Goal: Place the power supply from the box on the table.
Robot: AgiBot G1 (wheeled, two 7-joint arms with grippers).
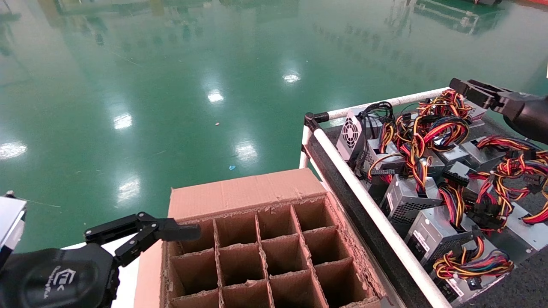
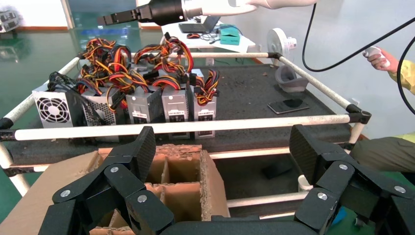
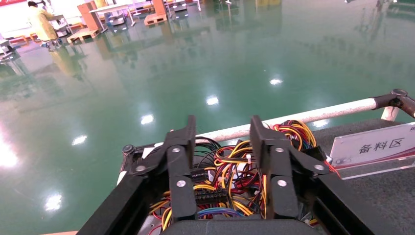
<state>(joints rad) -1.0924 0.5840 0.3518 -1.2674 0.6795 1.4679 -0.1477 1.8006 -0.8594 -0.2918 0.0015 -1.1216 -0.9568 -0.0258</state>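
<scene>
Box (image 1: 265,256) cells open; left pincer (image 1: 171,233) at edge.

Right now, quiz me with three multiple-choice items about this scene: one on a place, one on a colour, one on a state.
1. Where do the silver-grey wired power supplies lie?
A. on the dark grey felt table
B. in the brown cardboard box
C. on the floor

2. The floor is
A. grey
B. green
C. white

3. The box cells in view are
A. full
B. taped shut
C. empty

Answers: A, head view shows them heaped inside the white rails; B, glossy green all around; C, bare cardboard inside each cell.
</scene>
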